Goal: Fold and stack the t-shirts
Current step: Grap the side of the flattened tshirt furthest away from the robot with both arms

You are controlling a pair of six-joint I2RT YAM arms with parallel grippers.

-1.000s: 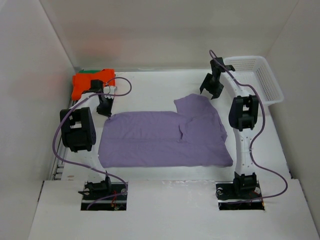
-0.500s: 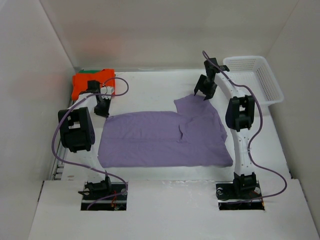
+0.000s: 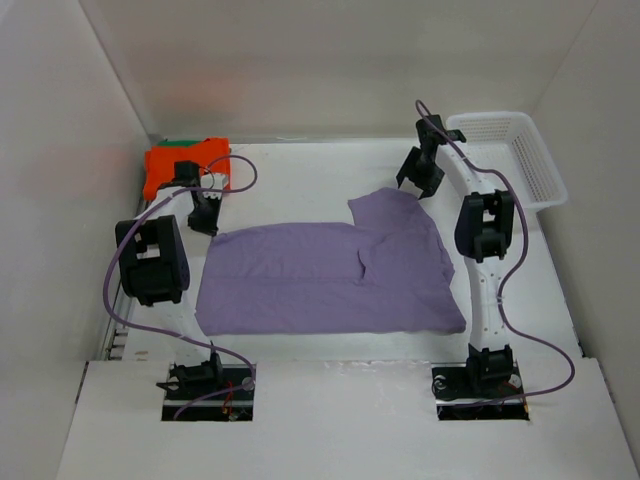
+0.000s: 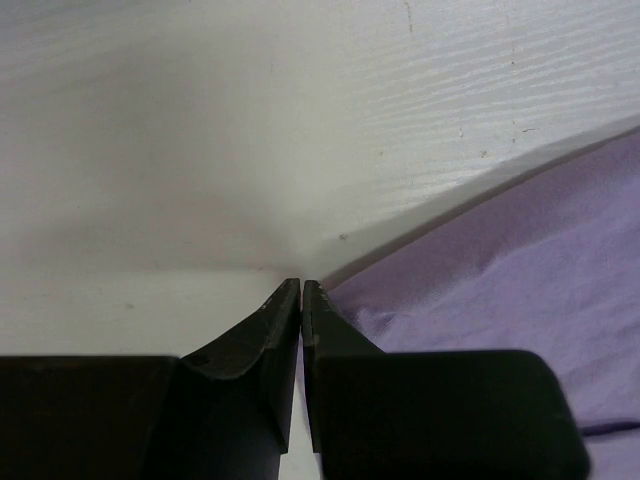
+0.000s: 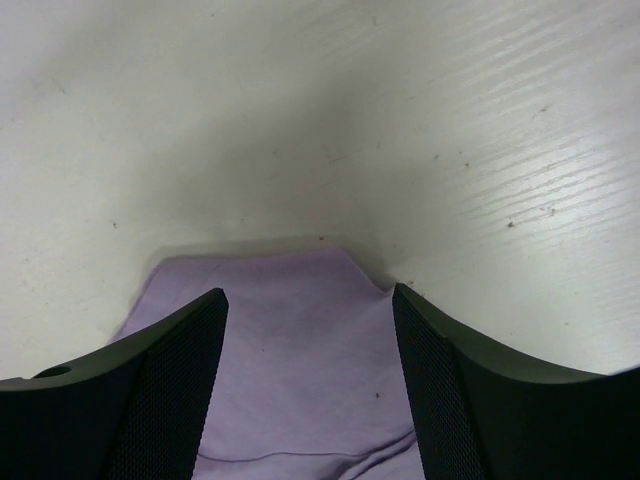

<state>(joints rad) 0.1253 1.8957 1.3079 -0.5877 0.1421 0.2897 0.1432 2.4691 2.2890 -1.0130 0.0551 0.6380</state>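
Though it lies flat, the lavender shirt point(image 3: 330, 275) (soft cloth) shows creases.

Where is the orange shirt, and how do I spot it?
Look at the far left corner of the white table. A small folded bundle sits there: the orange shirt. It is bright orange and bunched small, while the purple shirt lies spread flat in the middle.
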